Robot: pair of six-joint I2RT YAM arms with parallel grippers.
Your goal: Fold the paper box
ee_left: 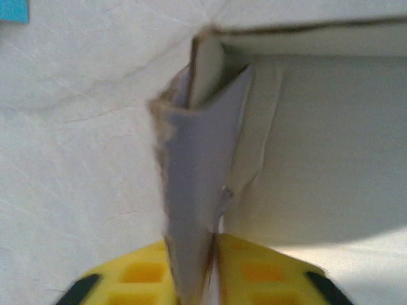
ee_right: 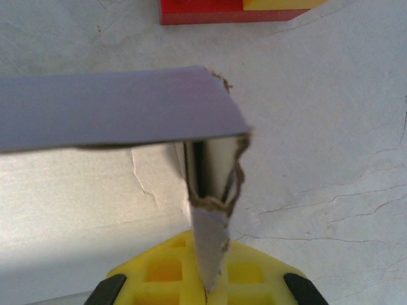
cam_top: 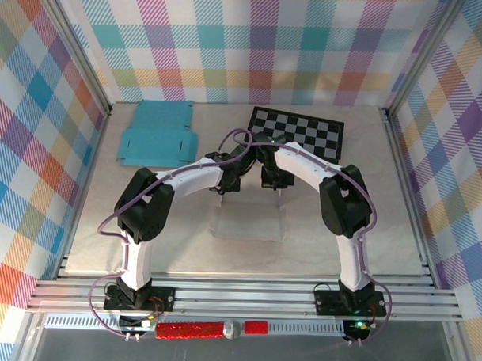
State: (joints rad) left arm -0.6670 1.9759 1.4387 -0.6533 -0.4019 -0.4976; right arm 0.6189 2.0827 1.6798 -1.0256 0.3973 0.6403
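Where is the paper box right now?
In the top view, the paper box sits mid-table, just below the checkerboard mat, its right side flap pinched by the right gripper, the left gripper opening around the left flap.

Left hand point(ee_left: 213, 283), right hand point(ee_right: 208, 283) and paper box point(ee_left: 197, 190) flaps cropped at lower edges

The top camera is looking down from above and behind the arm bases, taking in the whole bench point(cam_top: 302, 250). The wrist cameras are looking along the left pincer point(ee_left: 213, 273) and right pincer point(ee_right: 206, 273), very near the paper box point(cam_top: 247, 227), which all three views are sharing.
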